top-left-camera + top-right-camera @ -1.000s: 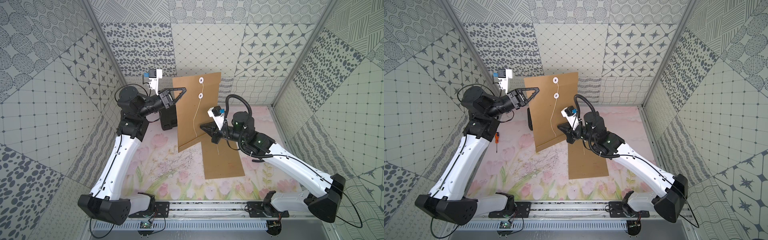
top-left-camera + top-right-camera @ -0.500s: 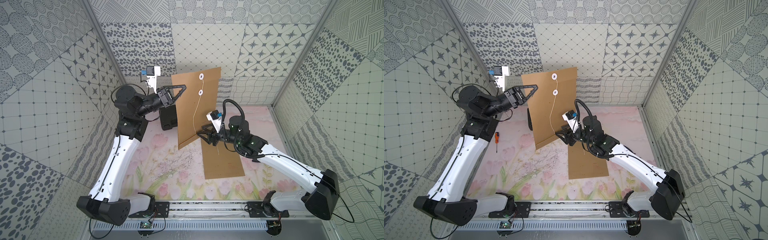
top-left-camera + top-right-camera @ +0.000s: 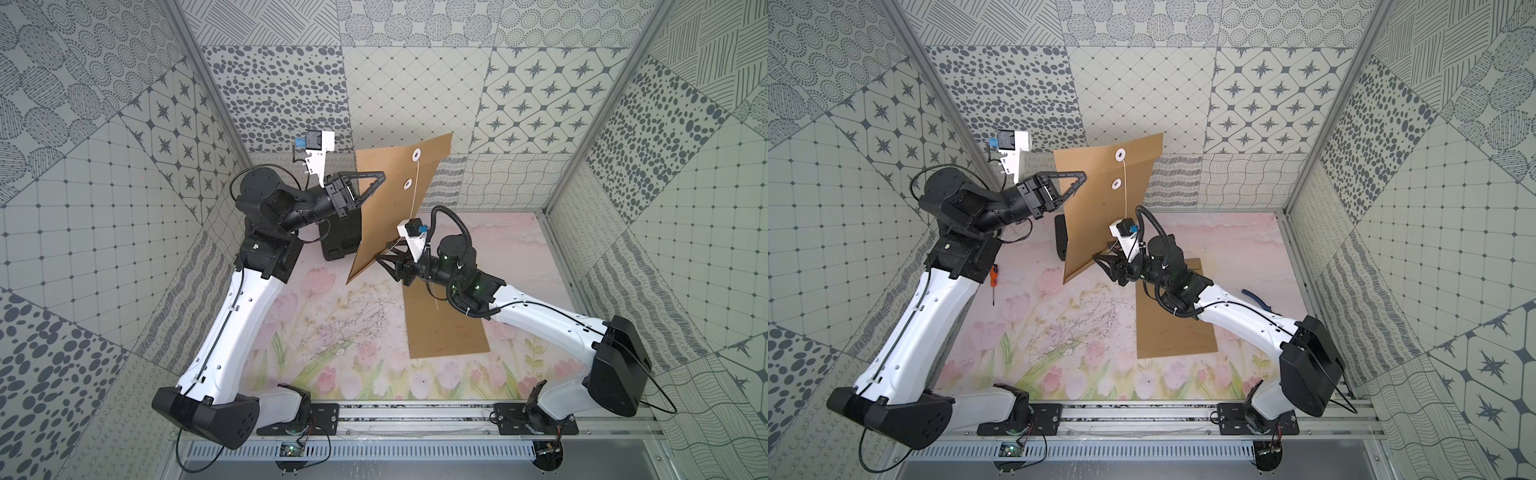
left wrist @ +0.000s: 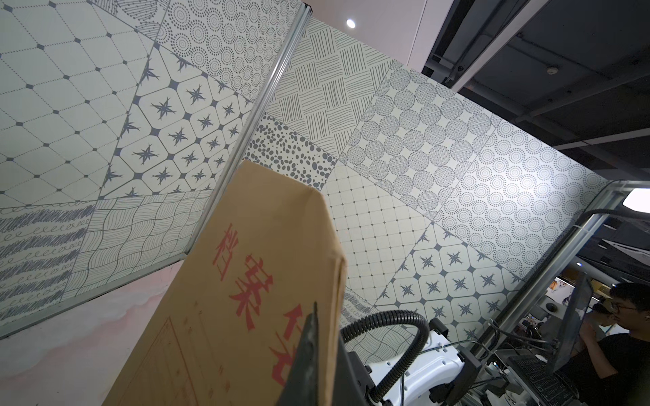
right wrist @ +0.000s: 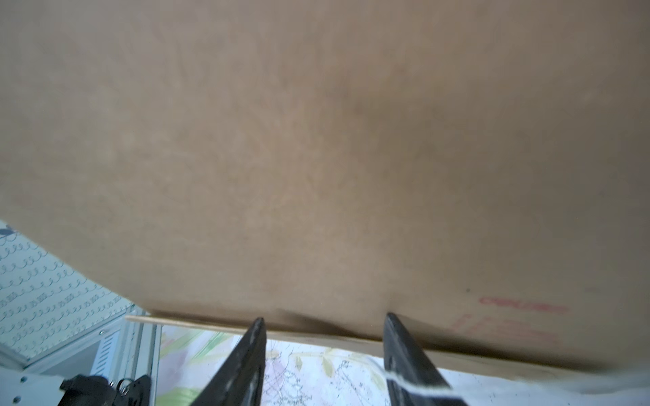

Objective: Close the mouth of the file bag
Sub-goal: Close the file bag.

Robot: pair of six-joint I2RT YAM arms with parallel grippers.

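Floral worktop (image 3: 332,332) lies beneath the file bag (image 3: 390,208), which stands tall at far centre, its left edge clamped in the left tool (image 3: 379,179). Jaws apart, the right tool (image 3: 384,254) meets its lower edge, where the string (image 3: 415,187) hangs down.

Both top views: bright, even light, sharp, edges bowed. Left wrist view: ceiling lamp (image 4: 350,23) glares. Right wrist view: file bag (image 5: 316,140) blurred, shadowed.
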